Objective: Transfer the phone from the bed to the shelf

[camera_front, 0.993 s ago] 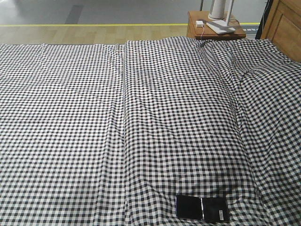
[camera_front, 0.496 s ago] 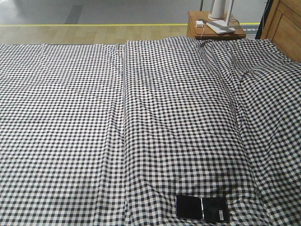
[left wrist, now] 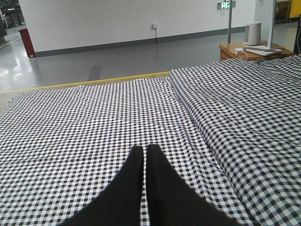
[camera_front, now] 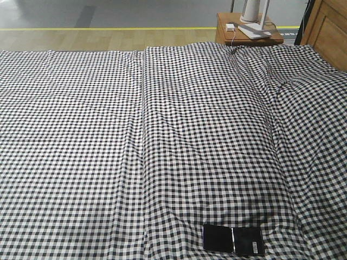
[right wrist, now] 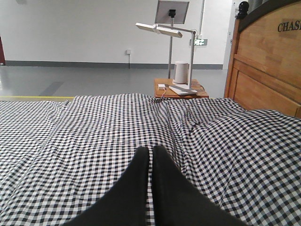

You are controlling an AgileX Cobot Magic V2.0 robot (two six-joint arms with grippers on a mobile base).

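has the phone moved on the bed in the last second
No. The phone lies in the same spot on the bed, at the same angle, just below the same wrinkle near the front view's bottom edge.

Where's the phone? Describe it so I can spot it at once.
Start from the checked bed filling the front view. Follow its near edge to the right: the phone lies flat. Nothing else on the bed is glossy black, and a pale crease crosses its middle.

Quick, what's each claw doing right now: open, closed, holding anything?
Left claw: closed, holding nothing.
Right claw: closed, holding nothing.
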